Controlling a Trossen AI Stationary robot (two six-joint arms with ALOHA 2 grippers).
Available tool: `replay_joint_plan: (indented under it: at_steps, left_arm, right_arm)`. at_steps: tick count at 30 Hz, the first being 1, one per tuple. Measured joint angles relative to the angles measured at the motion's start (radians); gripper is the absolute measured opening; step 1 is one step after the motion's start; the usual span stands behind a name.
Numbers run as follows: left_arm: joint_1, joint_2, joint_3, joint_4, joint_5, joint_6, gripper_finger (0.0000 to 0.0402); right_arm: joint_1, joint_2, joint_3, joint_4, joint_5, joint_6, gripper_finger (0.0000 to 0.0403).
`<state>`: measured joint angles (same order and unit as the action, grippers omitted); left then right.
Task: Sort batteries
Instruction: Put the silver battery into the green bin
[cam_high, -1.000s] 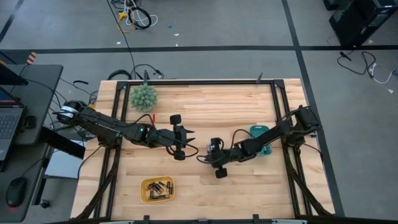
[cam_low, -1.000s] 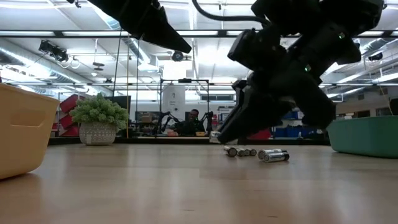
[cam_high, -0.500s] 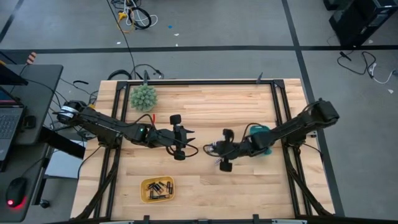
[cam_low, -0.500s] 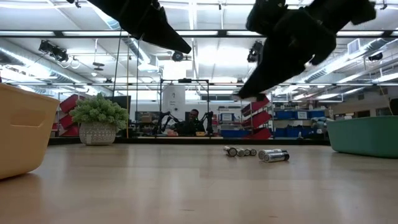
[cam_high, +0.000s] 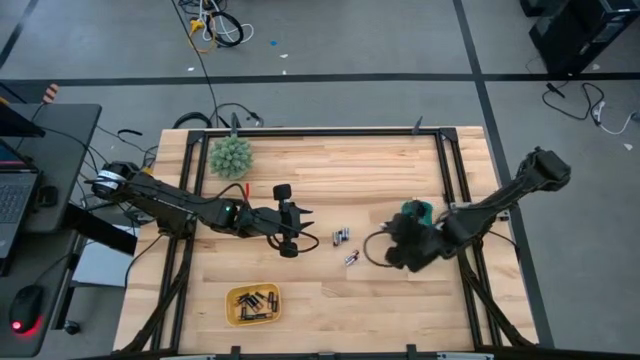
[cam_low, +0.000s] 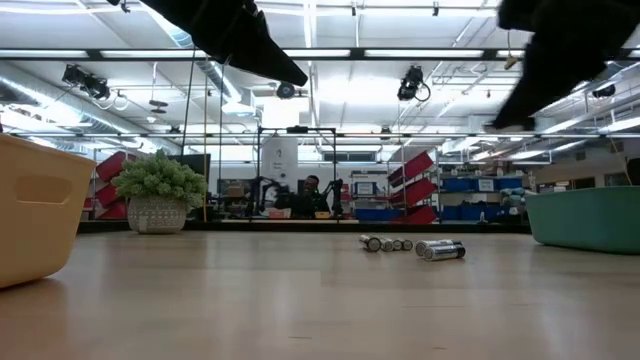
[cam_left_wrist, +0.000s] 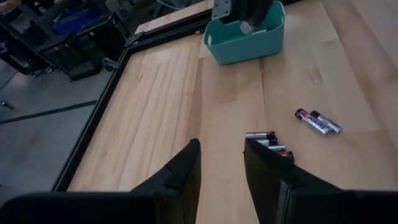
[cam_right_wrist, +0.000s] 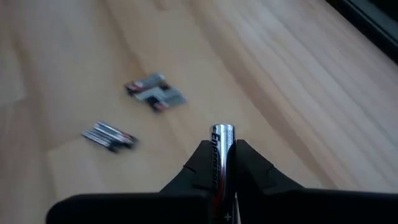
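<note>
One battery (cam_right_wrist: 222, 163) sits pinched in the right gripper (cam_right_wrist: 222, 155) beside the teal tray (cam_high: 418, 212), likely for dropping; left gripper (cam_left_wrist: 221, 163) fingers wait apart, empty.

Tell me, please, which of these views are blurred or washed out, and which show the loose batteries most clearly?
Right wrist view: the held battery is sharp in the right gripper, while the loose batteries behind are smeared. Low view: bright ceiling lights silhouette both arms; cells stay small but readable. Left wrist view: crisp, with the teal tray and the left gripper clear. High view: evenly lit, batteries tiny.
</note>
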<state>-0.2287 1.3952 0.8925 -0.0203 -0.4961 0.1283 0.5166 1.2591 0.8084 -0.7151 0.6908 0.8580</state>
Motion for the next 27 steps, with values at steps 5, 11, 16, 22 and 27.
replay_joint_plan:
  at_steps: [5,11,16,22,27]
  left_arm:
    - [0.000,0.000,0.000,0.000,0.000,0.000,0.0119]
    - [0.000,0.000,0.000,-0.001,0.000,0.001,0.0119]
    - [0.000,0.000,0.000,-0.001,0.000,0.001,0.0119]
    - [0.000,0.000,-0.038,0.049,0.000,0.026,0.0119]
    - [0.000,0.000,-0.087,0.113,-0.004,0.028,0.0119]
  right_arm:
    - [0.064,-0.093,-0.046,-0.241,0.033,0.360,0.0027]
    - [0.103,-0.169,-0.093,-0.331,0.013,0.638,0.0028]
    - [0.107,-0.180,-0.125,-0.379,0.020,0.897,0.0027]
    - [0.107,-0.169,-0.173,-0.382,0.017,1.087,0.0031]
    - [0.105,-0.146,-0.198,-0.382,0.003,1.165,0.0028]
